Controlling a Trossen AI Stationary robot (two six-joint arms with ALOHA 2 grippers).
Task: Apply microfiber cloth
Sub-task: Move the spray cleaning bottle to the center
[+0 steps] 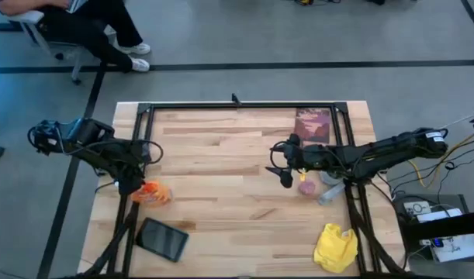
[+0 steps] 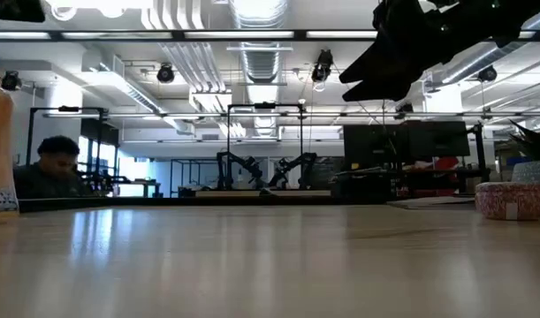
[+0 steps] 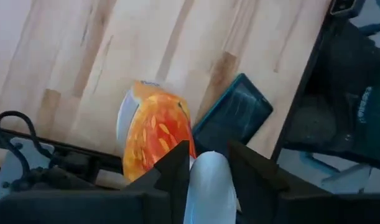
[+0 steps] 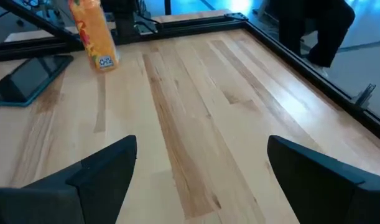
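Note:
The yellow microfiber cloth (image 1: 335, 248) lies crumpled at the table's near right corner, and no gripper touches it. At the table's left, my left gripper (image 1: 136, 186) is shut on the top of the orange spray bottle (image 1: 153, 193), which stands upright (image 4: 93, 34). The black tablet (image 1: 163, 239) lies flat, just nearer than the bottle. My right gripper (image 1: 283, 167) hovers open above the table's middle right, with only bare wood between its fingers (image 4: 202, 143). My left gripper holds the bottle's white trigger head (image 3: 205, 182) between its two fingers (image 3: 177, 163), coming from above and pointing down. The orange body (image 3: 155, 134) hangs straight below the fingers. Its base appears to rest on the table (image 4: 106, 64).
A pink patterned tub (image 1: 306, 187) and a clear item (image 1: 330, 193) sit just near-side of the right gripper. A dark red book (image 1: 313, 124) lies at the far right. A black frame (image 1: 244, 105) rims the table. A seated person (image 1: 89, 27) is beyond the far left corner.

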